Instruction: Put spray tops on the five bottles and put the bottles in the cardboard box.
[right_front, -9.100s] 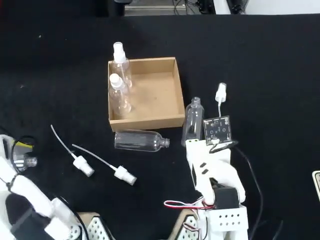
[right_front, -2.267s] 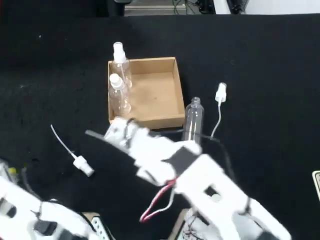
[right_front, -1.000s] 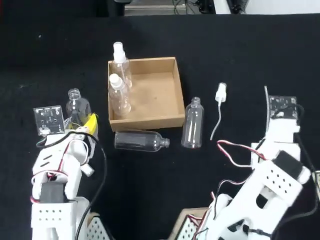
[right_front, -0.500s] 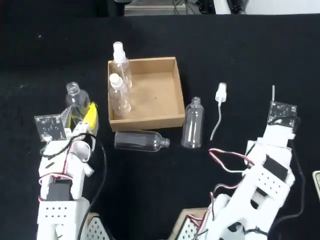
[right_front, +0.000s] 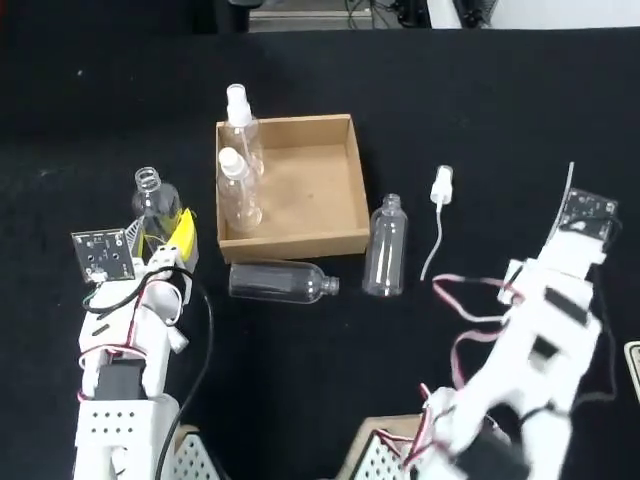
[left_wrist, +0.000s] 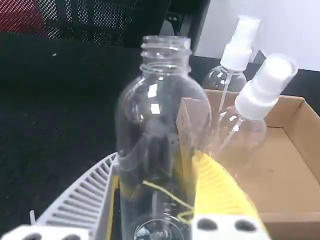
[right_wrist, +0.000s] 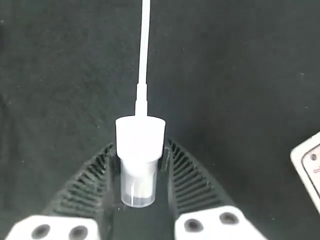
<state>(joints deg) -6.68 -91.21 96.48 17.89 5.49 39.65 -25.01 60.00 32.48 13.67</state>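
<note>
Gripping the capless bottle (left_wrist: 155, 115), my left gripper (left_wrist: 156, 160) sits near the cardboard box (right_front: 290, 243). My right gripper (right_wrist: 141, 147) is clamped on a spray top (right_wrist: 140, 135), well apart from the box.

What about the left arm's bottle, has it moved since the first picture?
Yes. The bottle in the left gripper has gone from the near left edge of the table to just left of the cardboard box.

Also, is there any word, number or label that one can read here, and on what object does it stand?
None can be read.
The bottles and the cardboard box carry no print.
A white object on the table has small marks, too blurred to read.
</note>
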